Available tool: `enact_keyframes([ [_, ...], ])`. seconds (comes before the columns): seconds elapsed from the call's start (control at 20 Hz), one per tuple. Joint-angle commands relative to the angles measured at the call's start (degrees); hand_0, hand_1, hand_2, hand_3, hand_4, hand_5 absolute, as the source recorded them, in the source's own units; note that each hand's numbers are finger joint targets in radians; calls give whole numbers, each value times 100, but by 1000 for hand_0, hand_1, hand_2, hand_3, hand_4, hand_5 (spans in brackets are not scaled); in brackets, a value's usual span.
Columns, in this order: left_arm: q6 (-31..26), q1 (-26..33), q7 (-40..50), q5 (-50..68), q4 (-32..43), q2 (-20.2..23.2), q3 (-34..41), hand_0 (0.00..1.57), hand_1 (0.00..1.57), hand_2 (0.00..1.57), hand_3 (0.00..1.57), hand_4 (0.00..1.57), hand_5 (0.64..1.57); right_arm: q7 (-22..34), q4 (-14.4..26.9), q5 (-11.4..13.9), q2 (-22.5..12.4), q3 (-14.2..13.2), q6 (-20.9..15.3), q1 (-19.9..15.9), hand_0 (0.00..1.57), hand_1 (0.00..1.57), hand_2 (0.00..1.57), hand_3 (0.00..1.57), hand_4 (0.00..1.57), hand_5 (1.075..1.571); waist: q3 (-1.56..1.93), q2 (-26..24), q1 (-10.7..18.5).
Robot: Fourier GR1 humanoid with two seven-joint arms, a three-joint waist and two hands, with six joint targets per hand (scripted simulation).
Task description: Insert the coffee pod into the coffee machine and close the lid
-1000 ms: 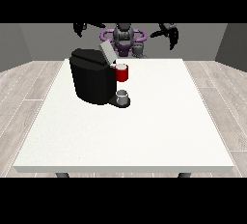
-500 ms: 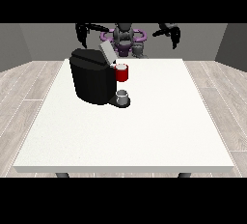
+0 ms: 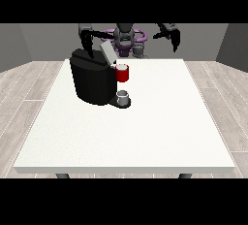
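Black coffee machine (image 3: 93,81) seen upper left of centre on white table (image 3: 145,132). Grey lid (image 3: 107,53) raised, tilted up at machine's top. Red pod holder (image 3: 122,73) seen at machine's front, to right of body; coffee pod itself not made out. Small grey cup (image 3: 123,96) placed on base below it. Hand at view's left (image 3: 87,39) held above machine's top, fingers pointed down, nothing held. Hand at view's right (image 3: 173,37) raised in upper right, well apart from machine, fingers hung down, relaxed, nothing held.
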Motion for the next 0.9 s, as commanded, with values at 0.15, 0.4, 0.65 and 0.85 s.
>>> enact_keyframes([
  [0.15, -278, 462, 537, 380, -979, 213, -41, 0, 0, 0, 0, 360, 1571, -145, 293, 55, -70, 91, 108, -271, 0, 0, 0, 0, 0, 1571, 0, 110, -32],
  [0.4, 241, 582, 263, 170, -1026, 41, -127, 0, 0, 0, 0, 376, 1571, 81, 190, 235, 286, 446, -92, -723, 0, 0, 0, 0, 0, 1571, -2, 290, -201],
  [0.65, 33, 328, 653, 379, -1425, 459, 44, 0, 0, 0, 0, 331, 1571, -282, 519, 238, -87, 244, 80, -980, 0, 0, 0, 0, 163, 1571, 0, 675, -49],
  [0.85, 155, 444, 316, 260, -1136, 364, -24, 0, 0, 0, 0, 347, 1571, -198, 319, 443, 175, 530, -116, -1414, 0, 0, 0, 0, 161, 1571, -3, 822, -133],
])
